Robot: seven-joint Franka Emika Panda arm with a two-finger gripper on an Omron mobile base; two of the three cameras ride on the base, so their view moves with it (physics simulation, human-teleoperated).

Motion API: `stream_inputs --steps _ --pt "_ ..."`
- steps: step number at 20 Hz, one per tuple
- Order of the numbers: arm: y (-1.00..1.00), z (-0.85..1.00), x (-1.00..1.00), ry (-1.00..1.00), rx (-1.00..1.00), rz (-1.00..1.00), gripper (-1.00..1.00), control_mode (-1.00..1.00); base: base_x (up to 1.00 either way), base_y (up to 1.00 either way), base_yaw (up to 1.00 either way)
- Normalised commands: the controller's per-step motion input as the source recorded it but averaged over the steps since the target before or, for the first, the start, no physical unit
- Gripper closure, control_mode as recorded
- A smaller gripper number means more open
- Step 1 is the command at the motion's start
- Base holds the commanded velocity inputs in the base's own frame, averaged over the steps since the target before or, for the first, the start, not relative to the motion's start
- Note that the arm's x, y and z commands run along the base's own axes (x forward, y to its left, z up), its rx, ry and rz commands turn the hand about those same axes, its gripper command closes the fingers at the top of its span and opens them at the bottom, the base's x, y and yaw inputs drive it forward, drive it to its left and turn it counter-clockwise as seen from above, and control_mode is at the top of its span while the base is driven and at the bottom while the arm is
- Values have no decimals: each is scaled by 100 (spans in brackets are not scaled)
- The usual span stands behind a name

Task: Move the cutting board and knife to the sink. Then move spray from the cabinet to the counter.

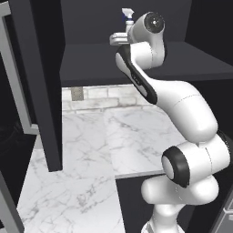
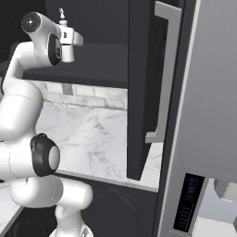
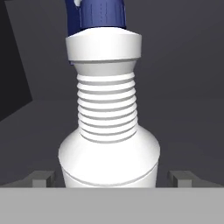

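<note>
Standing upright on the cabinet [image 1: 150,63] shelf, one spray [image 3: 108,127] sits between the gripper's [image 3: 109,177] two wide-open fingers [image 3: 41,178], untouched; one counter [image 1: 91,145] lies below.

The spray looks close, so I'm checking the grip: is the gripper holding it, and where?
Nothing held yet: gripper open, fingertips either side of the spray body, apart from it.

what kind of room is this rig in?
A kitchen, rendered in simulation: white marble counter over black base units, a matte black wall cabinet above a tiled backsplash, and a steel fridge at the right. A spray bottle stands on the cabinet shelf.
</note>
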Motion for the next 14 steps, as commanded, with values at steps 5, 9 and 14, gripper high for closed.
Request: stream_inputs --steps 5,9,14 --pt "0 -1 0 0 -1 0 -100 -100 0 0 0" --pt "0 0 0 0 0 0 100 -100 0 0 0" --pt "0 0 0 0 0 0 100 -100 0 0 0"
